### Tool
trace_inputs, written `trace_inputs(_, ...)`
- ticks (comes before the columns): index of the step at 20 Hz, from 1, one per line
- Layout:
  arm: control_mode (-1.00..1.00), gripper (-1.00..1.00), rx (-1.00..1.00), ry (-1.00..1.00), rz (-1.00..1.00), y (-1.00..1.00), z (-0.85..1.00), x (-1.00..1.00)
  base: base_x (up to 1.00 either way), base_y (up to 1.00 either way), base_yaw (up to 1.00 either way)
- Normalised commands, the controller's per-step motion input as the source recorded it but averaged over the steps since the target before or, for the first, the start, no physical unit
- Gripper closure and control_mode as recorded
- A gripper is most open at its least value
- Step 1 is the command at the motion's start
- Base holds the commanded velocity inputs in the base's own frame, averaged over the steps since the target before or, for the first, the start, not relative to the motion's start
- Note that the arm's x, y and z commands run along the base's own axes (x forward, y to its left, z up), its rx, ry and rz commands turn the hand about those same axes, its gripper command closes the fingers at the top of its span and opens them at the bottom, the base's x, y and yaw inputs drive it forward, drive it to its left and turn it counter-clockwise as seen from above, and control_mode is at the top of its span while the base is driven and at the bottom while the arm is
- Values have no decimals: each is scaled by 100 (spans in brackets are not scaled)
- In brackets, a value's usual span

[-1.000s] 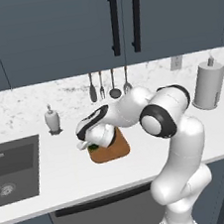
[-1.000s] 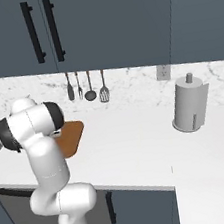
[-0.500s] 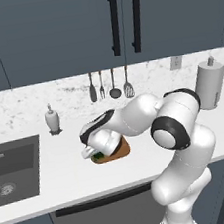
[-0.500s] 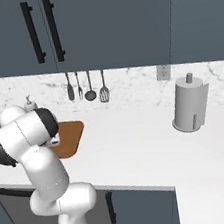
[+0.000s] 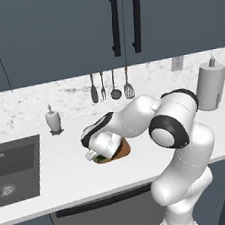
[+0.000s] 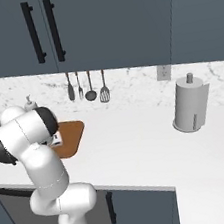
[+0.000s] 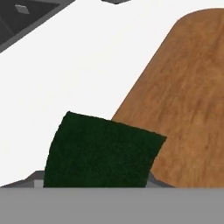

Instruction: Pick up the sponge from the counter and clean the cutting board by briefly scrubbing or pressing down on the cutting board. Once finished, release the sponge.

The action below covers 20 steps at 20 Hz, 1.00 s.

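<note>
My gripper (image 7: 99, 176) is shut on the sponge (image 7: 101, 151), whose dark green scrub face fills the space between the jaws in the hand view. The sponge hangs over the left edge of the brown cutting board (image 7: 189, 95), half above wood and half above the white counter (image 7: 83, 65). In the left base view the gripper (image 5: 97, 157) is low at the board's (image 5: 119, 153) near-left end, and a sliver of green sponge (image 5: 98, 158) shows under it. Whether the sponge touches the board I cannot tell. In the right base view my arm hides part of the board (image 6: 71, 134).
A dark sink basin (image 5: 14, 170) lies left of the board, with a soap dispenser (image 5: 53, 120) behind it. Utensils (image 5: 114, 85) hang on the backsplash. A paper towel roll (image 5: 211, 86) stands at the far right. Open counter stretches right of the board (image 6: 139, 145).
The hand has dropped lower and shifted toward the board's near-left edge, with the elbow swinging right. The sponge stays in the grip.
</note>
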Motion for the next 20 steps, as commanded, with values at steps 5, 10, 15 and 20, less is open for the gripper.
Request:
trace_inputs(5, -100, 100, -8, -9, 0, -58, -14, 0, 0, 0, 0)
trace_inputs(10, -100, 100, 0, -6, 1, -80, -19, 0, 0, 0, 0)
trace_inputs(15, -100, 100, 0, -3, 5, -85, -29, 0, 0, 0, 0)
trace_inputs(20, -100, 100, 3, -3, 7, -85, -43, 0, 0, 0, 0)
